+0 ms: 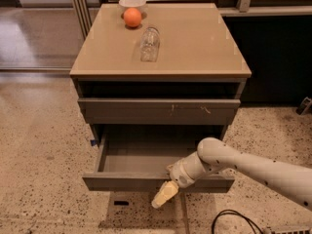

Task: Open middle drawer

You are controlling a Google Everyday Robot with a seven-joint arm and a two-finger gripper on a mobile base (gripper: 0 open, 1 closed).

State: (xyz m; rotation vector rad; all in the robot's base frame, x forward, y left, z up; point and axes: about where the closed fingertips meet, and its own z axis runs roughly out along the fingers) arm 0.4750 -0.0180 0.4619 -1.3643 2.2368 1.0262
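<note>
Camera view: we see the middle drawer (126,182) pulled out beneath the scratched drawer front (158,111); the gripper (165,194), lower still beneath that front, meets the drawer's lip, presumably for pulling; its closure we cannot tell.

Even, moderate light is supplied from overhead. A soft sheen is seen on the tabletop (195,38). The middle drawer (126,182) interior is shaded. The gripper (165,195), just below its front, is brightly lit.
</note>
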